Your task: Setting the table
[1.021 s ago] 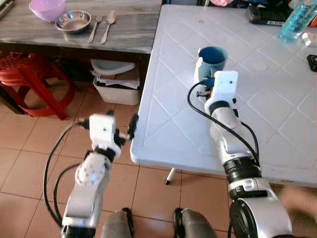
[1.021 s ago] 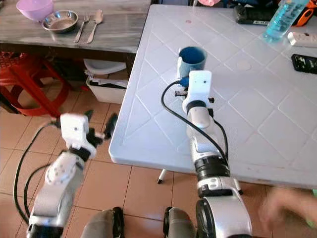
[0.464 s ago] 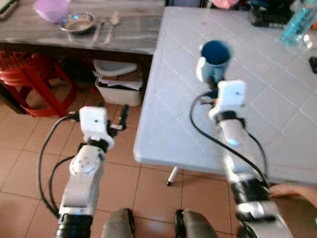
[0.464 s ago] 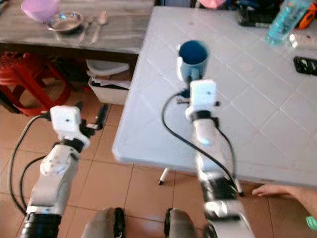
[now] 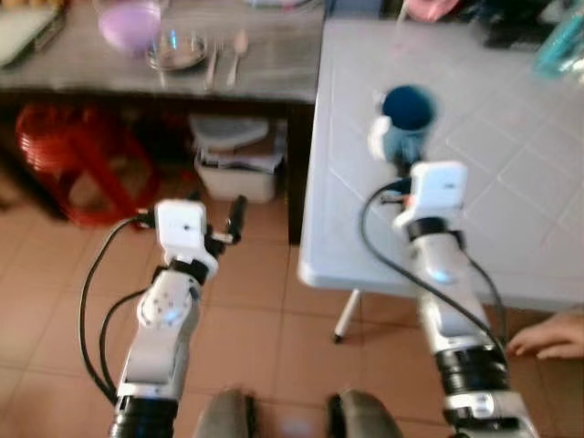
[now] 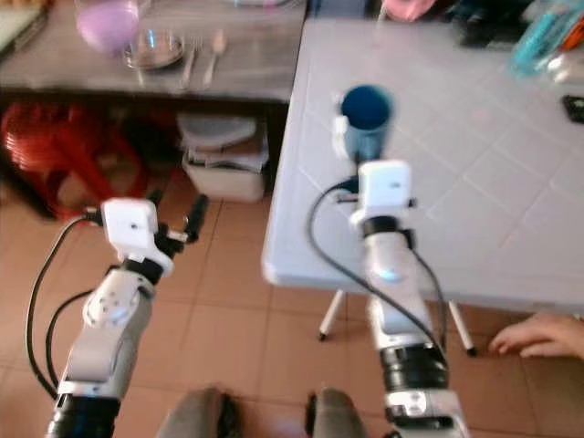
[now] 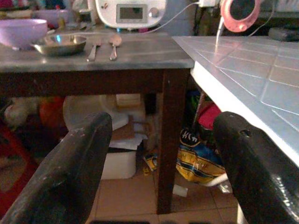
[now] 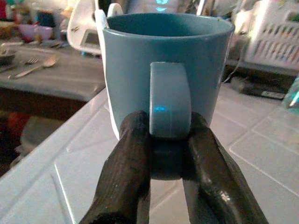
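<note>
My right gripper (image 8: pixel 169 140) is shut on the handle of a blue mug (image 8: pixel 168 56), which is upright over the left part of the white table (image 5: pixel 511 201); its base is clear of the top. In the head view the mug (image 5: pixel 408 114) shows just beyond my right wrist. My left gripper (image 7: pixel 163 154) is open and holds nothing, just above table height, over the floor beside the table. A purple bowl (image 5: pixel 130 23), a steel bowl (image 5: pixel 178 50), a fork (image 5: pixel 212 66) and a spoon (image 5: pixel 237 55) lie on the wooden side table (image 5: pixel 274 78).
A red stool (image 5: pixel 78 155) and a white bin (image 5: pixel 237 164) sit under the side table. A person's hand (image 5: pixel 547 338) rests near the white table's front edge at the right. A blue bottle (image 5: pixel 561 46) and dark items stand at the far right of the table.
The whole picture has shifted right and blurred, so the camera has moved. My right gripper has kept hold of the mug. A person's hand is still in view at the lower right.
</note>
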Robot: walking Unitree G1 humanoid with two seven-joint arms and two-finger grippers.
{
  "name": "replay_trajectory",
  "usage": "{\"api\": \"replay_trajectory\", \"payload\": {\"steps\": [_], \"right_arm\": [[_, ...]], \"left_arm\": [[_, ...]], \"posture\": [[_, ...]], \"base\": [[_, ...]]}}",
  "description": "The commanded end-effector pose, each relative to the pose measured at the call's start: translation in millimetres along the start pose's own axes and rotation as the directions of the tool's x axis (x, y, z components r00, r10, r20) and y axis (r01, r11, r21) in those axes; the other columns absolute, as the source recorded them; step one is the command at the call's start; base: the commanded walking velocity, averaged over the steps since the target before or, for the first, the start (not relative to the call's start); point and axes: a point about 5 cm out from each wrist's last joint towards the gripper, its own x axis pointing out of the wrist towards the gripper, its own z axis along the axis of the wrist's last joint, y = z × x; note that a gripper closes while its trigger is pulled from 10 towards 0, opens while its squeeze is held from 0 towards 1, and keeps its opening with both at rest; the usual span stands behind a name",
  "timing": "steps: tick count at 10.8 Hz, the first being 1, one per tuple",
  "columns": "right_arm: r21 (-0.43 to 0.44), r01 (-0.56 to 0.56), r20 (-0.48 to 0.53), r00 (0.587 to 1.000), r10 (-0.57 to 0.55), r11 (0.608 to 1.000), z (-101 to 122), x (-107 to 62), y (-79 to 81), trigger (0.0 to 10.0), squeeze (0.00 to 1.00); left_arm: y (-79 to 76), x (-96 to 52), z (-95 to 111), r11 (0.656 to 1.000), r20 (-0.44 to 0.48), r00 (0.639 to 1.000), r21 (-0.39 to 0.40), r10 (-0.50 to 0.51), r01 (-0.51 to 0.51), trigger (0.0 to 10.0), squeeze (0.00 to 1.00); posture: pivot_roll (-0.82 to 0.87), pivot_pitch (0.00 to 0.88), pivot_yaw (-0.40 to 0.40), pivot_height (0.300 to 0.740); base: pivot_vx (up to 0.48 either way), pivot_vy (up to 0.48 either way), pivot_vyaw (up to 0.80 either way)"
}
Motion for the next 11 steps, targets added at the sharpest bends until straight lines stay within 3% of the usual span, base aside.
{"api": "replay_trajectory", "payload": {"steps": [1,8,11], "right_arm": [[0.023,-0.025,0.04,0.999,0.024,0.999,10,3.7,10.2,10.0,0.0],[0.024,-0.044,0.038,0.998,0.043,0.999,11,-2.0,4.7,10.0,0.0],[0.03,-0.091,0.033,0.995,0.09,0.995,11,-7.5,11.5,10.0,0.0]], "left_arm": [[9.8,-3.2,0,0.999,-0.004,1.0,0.023,0.027,-0.027,10.0,0.0],[1.3,-8.6,-9,1.0,-0.021,1.0,-0.015,0.021,-0.022,10.0,0.0],[4.9,-8.6,-9,1.0,-0.02,0.999,0.008,0.026,-0.026,10.0,0.0]], "posture": [[-0.03,0.139,0.037,0.74],[-0.06,0.121,0.016,0.74],[-0.06,0.136,0.01,0.74]], "base": [[0.39,0.277,0.0],[0.458,0.0,0.0],[0.38,0.293,0.0]]}}
